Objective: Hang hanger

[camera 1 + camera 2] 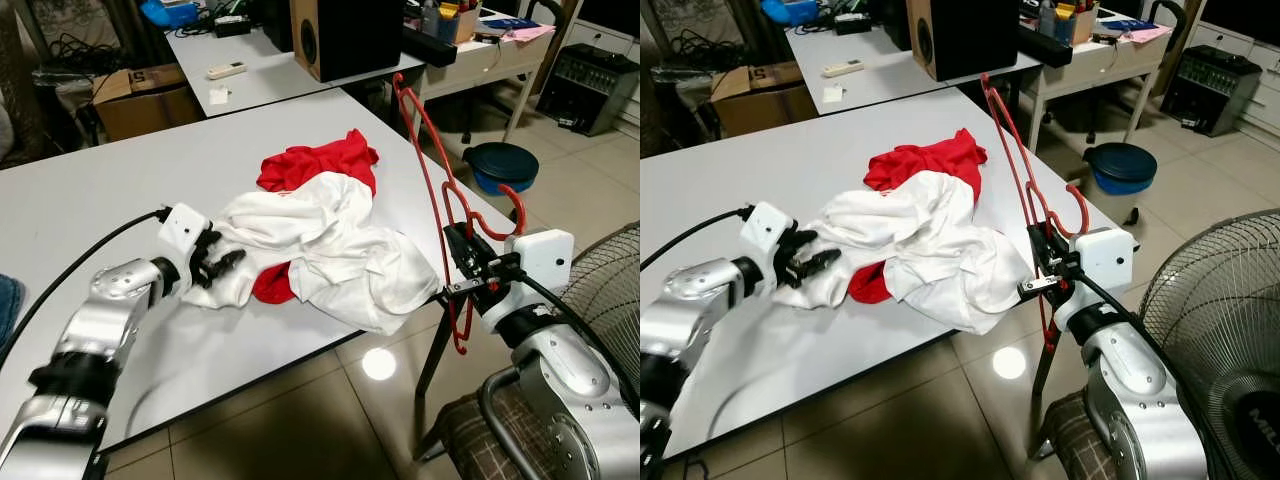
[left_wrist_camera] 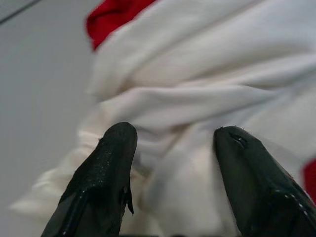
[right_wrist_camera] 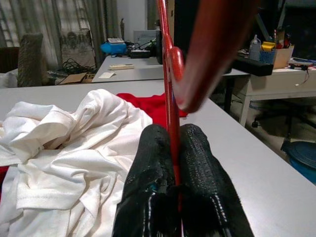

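Two grippers are at work over a white rectangular table [image 1: 120, 190].

1. Right gripper [image 1: 470, 268], centre right of the head views: its fingers are pressed together on the thin red wire clothes hanger [image 1: 425, 170], pinching one wire run just below the hook. The right wrist view confirms the red wire clamped between both black fingers [image 3: 197, 168]. The hanger stands nearly upright off the table's right edge, its frame rising toward the upper centre of the frame. Holding near the hook probably keeps the long frame free to enter a garment.

2. Left gripper [image 1: 215, 262], centre left: its fingers are spread, resting against the left edge of the crumpled white cotton garment [image 1: 330, 245]. In the left wrist view, white folds lie between the two spread fingers [image 2: 103, 168], not yet pinched. This position suggests a grasp on the cloth is being prepared.

3. Red fabric garment [image 1: 320, 160]: lies partly under the white one, at frame centre.

4. Judgement: the hanger is secured; the garment still needs lifting and opening before insertion.
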`<state>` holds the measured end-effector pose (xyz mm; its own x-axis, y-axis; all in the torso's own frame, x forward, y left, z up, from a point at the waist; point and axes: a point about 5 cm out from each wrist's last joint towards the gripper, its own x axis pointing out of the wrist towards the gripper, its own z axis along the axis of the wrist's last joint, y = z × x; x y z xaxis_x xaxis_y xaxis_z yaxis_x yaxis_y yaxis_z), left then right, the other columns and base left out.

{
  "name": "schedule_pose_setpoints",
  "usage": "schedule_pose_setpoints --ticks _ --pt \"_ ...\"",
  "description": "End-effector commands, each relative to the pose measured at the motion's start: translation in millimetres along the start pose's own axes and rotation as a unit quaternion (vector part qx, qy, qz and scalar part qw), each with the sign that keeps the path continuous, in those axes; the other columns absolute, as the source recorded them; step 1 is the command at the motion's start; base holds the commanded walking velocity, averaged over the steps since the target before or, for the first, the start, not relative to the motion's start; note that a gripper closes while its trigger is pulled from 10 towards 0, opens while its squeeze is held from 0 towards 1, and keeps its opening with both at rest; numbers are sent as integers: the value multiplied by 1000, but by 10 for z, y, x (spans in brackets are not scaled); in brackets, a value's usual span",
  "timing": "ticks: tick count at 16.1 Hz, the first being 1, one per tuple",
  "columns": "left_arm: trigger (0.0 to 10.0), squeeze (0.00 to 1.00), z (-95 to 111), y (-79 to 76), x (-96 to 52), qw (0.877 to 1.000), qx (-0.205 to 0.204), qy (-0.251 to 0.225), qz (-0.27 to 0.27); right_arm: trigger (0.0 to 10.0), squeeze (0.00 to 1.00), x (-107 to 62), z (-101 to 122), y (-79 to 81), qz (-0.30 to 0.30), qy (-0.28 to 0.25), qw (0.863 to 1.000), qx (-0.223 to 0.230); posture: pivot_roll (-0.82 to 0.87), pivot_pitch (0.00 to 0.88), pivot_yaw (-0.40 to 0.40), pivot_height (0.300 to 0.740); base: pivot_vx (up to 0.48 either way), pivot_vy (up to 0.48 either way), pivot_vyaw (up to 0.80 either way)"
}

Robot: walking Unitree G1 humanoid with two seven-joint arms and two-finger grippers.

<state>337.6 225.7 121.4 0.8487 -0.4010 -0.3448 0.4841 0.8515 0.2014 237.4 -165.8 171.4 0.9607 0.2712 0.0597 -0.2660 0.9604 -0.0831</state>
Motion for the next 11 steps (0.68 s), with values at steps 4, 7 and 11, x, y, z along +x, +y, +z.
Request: schedule_pose_setpoints --ticks 4,7,11 --pt "0 0 -40 125 21 999 -2 -2 54 10000 0 8 45 -15 3 -4 1000 -3 -101 0 72 740 0 0 0" --pt "0 0 -54 47 104 999 -4 -10 39 10000 0 41 44 2 13 -4 1000 -5 -94 0 58 740 0 0 0" --pt "0 0 17 -13 181 999 -8 -34 24 10000 0 62 54 13 18 -6 1000 -6 -99 0 65 740 0 0 0"
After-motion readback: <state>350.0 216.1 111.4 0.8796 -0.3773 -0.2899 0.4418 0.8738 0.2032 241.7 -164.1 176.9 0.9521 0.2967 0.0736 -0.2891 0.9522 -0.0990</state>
